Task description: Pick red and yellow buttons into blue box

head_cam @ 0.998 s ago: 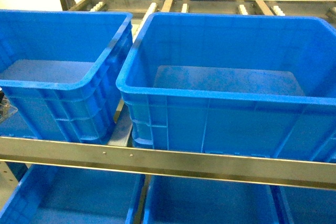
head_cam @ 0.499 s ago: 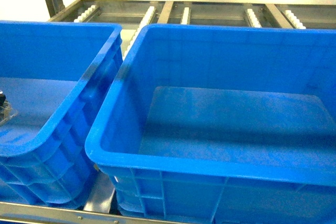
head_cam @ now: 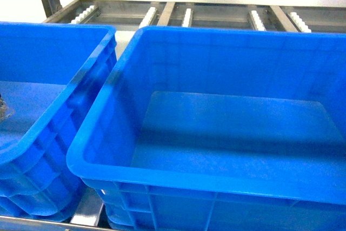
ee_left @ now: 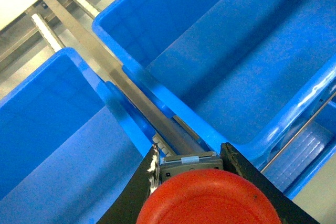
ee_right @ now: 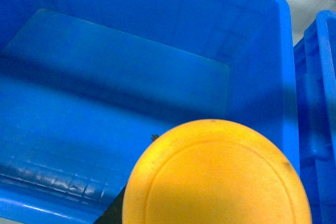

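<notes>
Both buttons are already off their starting place and riding in the claws, so picking looks done and only dropping is left. The left claw (ee_left: 202,182) is clamping the red button (ee_left: 210,199), its dark fingers (ee_left: 137,195) pressing on either side of the switch body just under the cap. It is hanging above the metal rail (ee_left: 131,90) that runs between two crates, not yet over the inside of either one. The yellow button (ee_right: 218,174) is filling the bottom of the right wrist view and is being carried by the right claw; only a sliver of dark finger is showing beneath the cap, so the hold is my reading. It is hovering inside the rim line of the blue box (head_cam: 102,172), whose floor is looking bare.
</notes>
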Controlling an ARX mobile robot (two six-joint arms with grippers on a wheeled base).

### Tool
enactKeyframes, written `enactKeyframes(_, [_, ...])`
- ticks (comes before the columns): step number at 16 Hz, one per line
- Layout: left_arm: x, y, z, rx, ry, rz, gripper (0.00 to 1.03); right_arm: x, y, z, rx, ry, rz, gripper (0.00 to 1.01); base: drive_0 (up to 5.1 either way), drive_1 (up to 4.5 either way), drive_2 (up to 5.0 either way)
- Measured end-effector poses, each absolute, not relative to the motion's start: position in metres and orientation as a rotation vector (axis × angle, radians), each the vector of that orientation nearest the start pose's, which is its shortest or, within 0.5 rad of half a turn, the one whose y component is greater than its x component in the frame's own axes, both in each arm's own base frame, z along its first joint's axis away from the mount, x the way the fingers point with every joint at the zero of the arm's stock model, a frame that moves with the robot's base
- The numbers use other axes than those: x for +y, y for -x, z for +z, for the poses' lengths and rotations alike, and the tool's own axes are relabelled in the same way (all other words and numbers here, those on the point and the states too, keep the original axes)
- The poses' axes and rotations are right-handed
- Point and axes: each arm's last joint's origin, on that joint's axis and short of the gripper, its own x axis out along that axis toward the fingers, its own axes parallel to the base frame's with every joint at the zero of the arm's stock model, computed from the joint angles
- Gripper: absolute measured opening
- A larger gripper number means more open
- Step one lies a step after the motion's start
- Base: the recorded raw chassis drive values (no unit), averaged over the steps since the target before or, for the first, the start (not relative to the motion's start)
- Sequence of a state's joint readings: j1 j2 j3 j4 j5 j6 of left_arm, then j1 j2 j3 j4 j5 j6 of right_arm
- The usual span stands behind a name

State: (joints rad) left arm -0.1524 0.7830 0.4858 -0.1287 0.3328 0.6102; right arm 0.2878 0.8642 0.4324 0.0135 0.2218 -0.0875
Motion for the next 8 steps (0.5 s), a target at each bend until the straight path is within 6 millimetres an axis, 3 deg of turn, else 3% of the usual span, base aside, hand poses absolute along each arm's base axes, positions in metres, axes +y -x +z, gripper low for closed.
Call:
enactKeyframes(3, [-0.0368, -0.1675, 0.2362, 0.262, -0.549, -0.609, 0.29, 0.0447, -0.1781, 0.2173, 0.401, 0.192, 0.07, 0.27, 0.0, 0.0, 0.0])
enactKeyframes(5, [-0.0351, -0.1681, 0.2354, 0.275, -0.55, -0.59, 0.29, 0.0453, -0.1788, 0.2159, 0.41, 0.193, 0.077, 0.27, 4.5, -3.96, -0.4])
enactKeyframes(8, [-0.0364, -0.1673, 0.2364, 0.261, -0.549, -0.605, 0.29, 0.0456, -0.1782, 0.2164, 0.408, 0.194, 0.075, 0.27, 0.0, 0.0, 0.0])
